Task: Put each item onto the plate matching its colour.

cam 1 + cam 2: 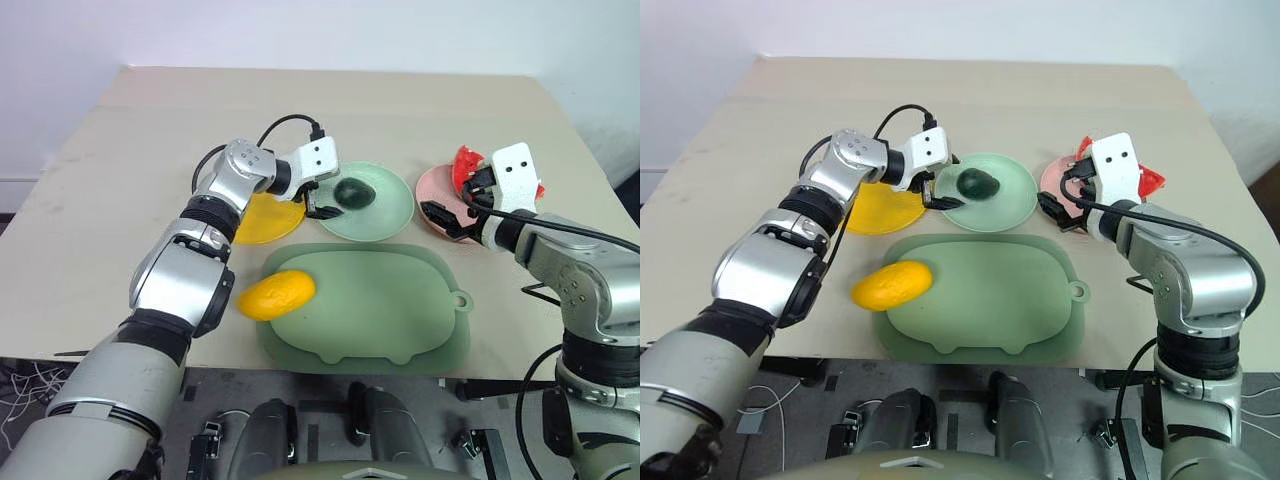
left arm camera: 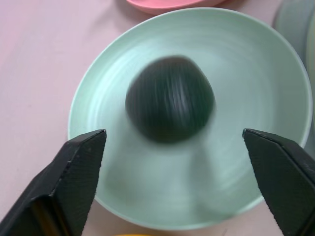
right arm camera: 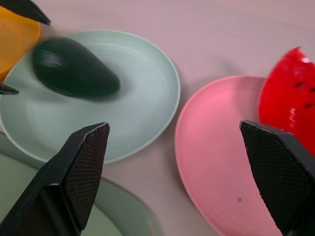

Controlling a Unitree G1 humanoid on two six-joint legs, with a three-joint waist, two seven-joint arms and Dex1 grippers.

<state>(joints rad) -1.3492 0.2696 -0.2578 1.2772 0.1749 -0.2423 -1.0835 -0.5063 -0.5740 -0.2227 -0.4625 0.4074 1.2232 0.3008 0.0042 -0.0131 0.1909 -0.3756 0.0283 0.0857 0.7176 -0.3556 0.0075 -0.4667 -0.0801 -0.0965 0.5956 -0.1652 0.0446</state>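
Left wrist view showed the left gripper (image 2: 172, 182) with its jaws spread wide and empty, the dark green avocado (image 2: 170, 99) lying free between and beyond them in the middle of the mint green plate (image 2: 256, 73). Taking that plate as the landmark, the yellow plate (image 1: 268, 220) sat just beside it on the robot's left, partly hidden under the left arm, and the pink plate (image 3: 216, 147) sat just beside it on the robot's right. The red watermelon wedge (image 3: 293, 96) rested on the pink plate's far edge. The right gripper (image 3: 177, 167) hovered over the pink plate, jaws wide apart and holding nothing. Nearer the robot than the mint plate lay the large green tray (image 1: 380, 310) on the table (image 1: 90, 200), with the yellow mango (image 1: 275, 295) at the tray's left edge.
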